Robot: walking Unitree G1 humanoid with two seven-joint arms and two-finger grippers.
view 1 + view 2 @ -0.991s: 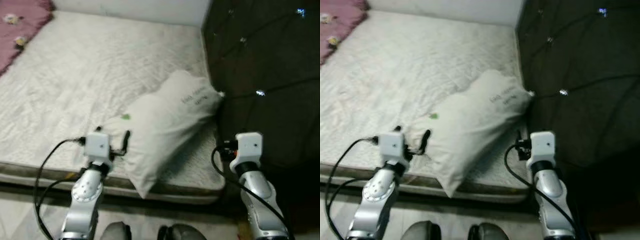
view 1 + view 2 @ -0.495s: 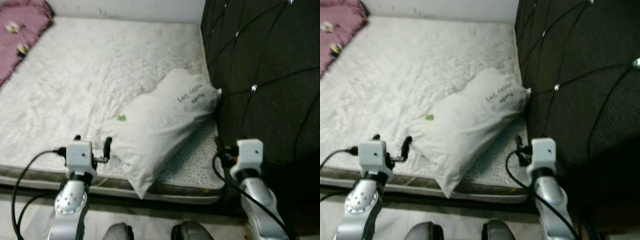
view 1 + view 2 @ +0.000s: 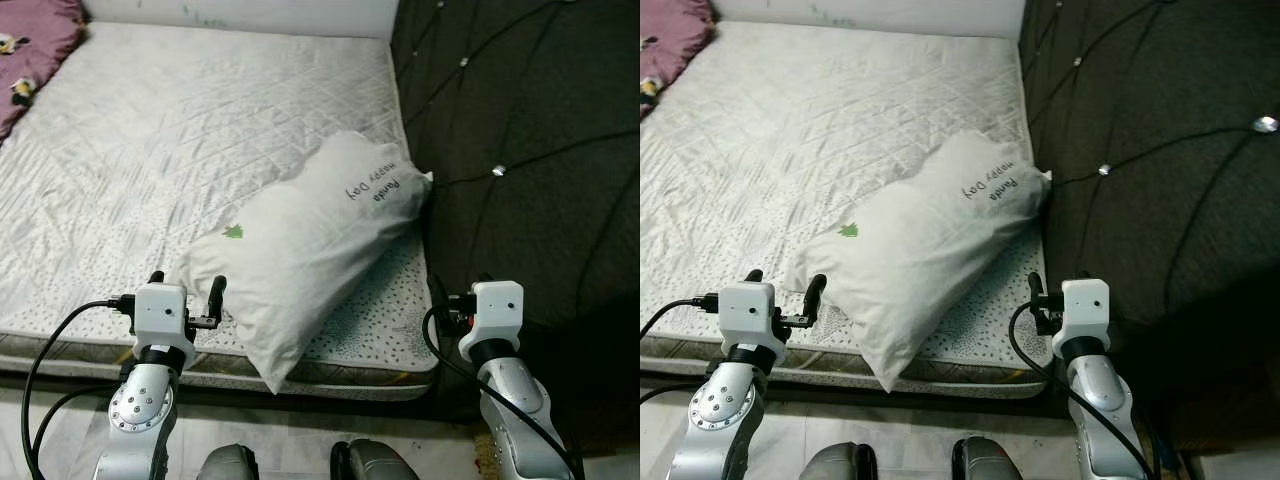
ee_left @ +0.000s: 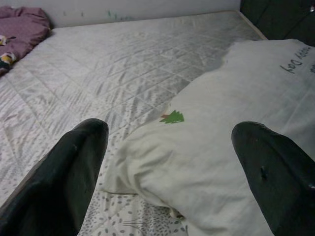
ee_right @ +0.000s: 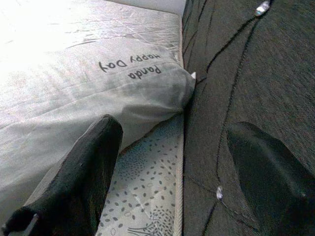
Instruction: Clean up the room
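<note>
Since the earlier frames your view has steadied and sharpened, and the left arm has drawn back toward the near edge of the mattress (image 3: pixel 200 130); the pillow (image 3: pixel 310 245) lies where it lay. You have the white pillow printed "Panda Happy Day" lying slantwise at the mattress's near corner, its far end touching the dark tufted headboard (image 3: pixel 530 150) at 3 o'clock. Your left gripper (image 3: pixel 185 290) hovers at the pillow's 7 o'clock corner, fingers (image 4: pixel 74 167) spread apart, holding nothing. Your right gripper (image 5: pixel 172 162) sits at 5 o'clock, fingers apart, straddling the seam between mattress and headboard. A purple blanket (image 3: pixel 35 40) lies at 10 o'clock.
</note>
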